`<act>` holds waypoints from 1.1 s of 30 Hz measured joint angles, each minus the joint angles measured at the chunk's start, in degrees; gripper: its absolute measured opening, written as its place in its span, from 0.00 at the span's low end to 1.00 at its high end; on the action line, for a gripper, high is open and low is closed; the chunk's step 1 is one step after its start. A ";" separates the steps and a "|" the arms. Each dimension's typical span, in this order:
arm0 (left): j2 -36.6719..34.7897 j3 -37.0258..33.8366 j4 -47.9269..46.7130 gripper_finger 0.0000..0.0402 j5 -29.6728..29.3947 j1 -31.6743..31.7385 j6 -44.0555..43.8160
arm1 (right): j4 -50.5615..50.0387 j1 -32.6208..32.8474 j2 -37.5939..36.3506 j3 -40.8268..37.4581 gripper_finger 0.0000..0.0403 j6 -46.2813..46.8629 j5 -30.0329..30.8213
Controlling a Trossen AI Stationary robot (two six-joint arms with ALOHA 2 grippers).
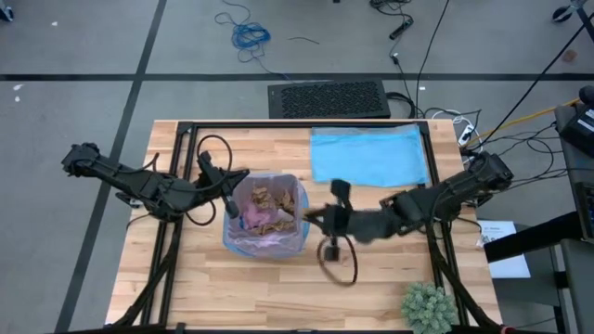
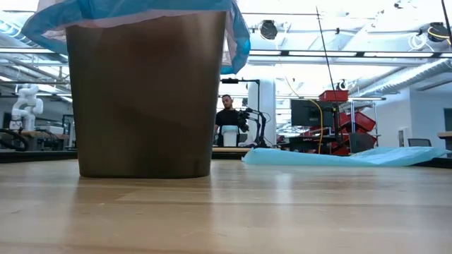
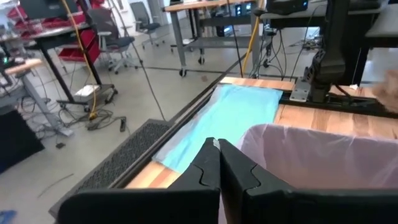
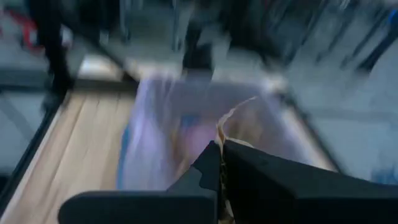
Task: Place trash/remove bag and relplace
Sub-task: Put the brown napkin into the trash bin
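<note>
Left gripper (image 1: 232, 210) hovered at the left rim of the bin (image 1: 264, 216), fingers pressed together on nothing visible, tips just over the edge of the bag (image 1: 243, 212). Seen in the left wrist view as two dark fingers (image 3: 208, 168) closed tight beside the pale lavender-pink liner. Bin stood upright near the middle of the tabletop (image 1: 204, 292), lined with that translucent bag and with a light blue layer folded over its rim (image 2: 236, 42). Held a heap of crumpled brown paper trash (image 1: 269, 211) inside, on the liner. Right gripper (image 1: 309, 219) reached in at the right rim of the bin, fingers shut on a brown paper wad (image 4: 239, 134), shown in the right wrist view sticking up from between the fingertips above the bag opening. Lay flat behind the bin, toward the far right of the tabletop: a light blue plastic bag (image 1: 368, 156). Stood at the near right corner: a green spiky plant (image 1: 428, 307). Sat far off in the room in the low view: a person (image 2: 228, 116).
</note>
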 joint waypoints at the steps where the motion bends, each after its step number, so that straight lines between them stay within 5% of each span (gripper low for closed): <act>1: 0.00 0.00 0.90 0.00 -0.04 -0.01 0.77 | 3.37 -1.40 0.32 0.05 0.00 -2.62 -1.73; 11: -0.01 0.02 10.68 0.00 -2.31 -0.01 9.06 | 14.40 -17.13 9.68 2.65 0.00 -10.56 -22.35; 15: -0.01 0.02 10.64 0.00 -2.34 0.00 9.15 | 5.13 -19.92 16.89 12.62 0.00 -11.31 -27.44; 25: -0.01 0.02 10.65 0.00 -2.34 0.00 10.12 | -29.53 -20.54 38.04 48.83 0.00 -16.70 -28.12; 33: -0.01 0.02 11.05 0.00 -2.32 -0.02 10.67 | -38.04 -22.48 43.69 49.55 0.00 -16.43 -31.85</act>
